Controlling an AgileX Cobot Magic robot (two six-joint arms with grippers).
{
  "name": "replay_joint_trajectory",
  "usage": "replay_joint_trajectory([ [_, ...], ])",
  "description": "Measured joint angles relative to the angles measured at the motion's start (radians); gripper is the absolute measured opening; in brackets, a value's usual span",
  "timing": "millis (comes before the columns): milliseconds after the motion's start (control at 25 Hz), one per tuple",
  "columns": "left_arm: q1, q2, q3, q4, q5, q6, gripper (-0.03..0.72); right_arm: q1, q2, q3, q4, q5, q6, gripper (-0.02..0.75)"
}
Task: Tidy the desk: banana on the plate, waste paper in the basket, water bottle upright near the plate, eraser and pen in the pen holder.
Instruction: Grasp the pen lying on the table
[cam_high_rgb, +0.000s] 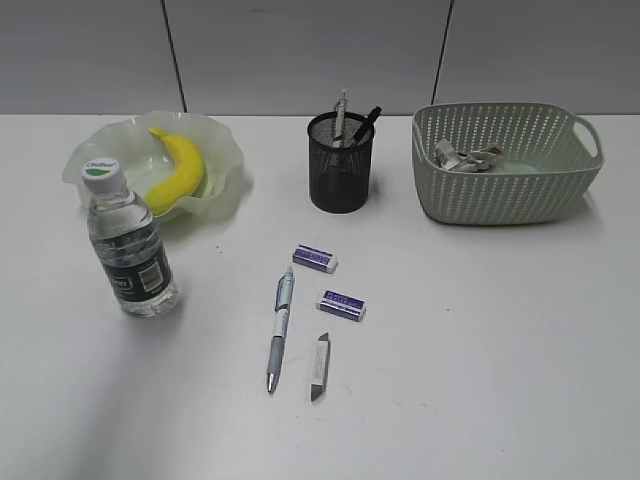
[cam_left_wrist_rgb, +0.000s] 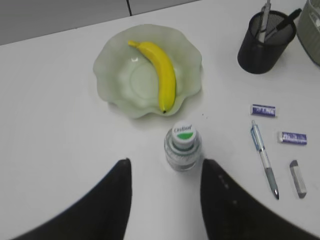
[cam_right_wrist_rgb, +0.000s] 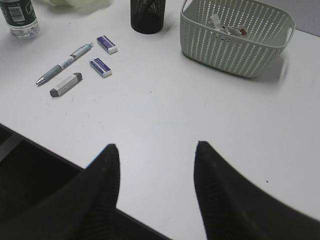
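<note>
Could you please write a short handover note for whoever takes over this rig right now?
Left hand: open, empty, above the upright bottle beside the plate.
Right hand: open, empty, near the desk edge.
Done: banana on plate, waste paper in basket, bottle upright.
Left: pen and three erasers on the desk, to go in the pen holder.

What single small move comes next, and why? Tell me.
Probably send the right gripper, open and empty, to the grey-barrelled click pen on the white desk. The yellow banana lies on the wavy green plate, and the clear bottle stands upright.
</note>
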Motion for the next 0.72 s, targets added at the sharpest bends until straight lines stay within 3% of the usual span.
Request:
replay_joint_trajectory([
  [480,0.000,-0.700,0.631,-0.034,-0.077,0.018,0.314,0.000,0.000,0.000,0.000,0.000,0.000,0.391],
  [720,-0.001,-1.032,0.808,-0.048,-0.150,0.018,0.313,0.000,0.000,0.000,0.000,0.000,0.000,0.391],
])
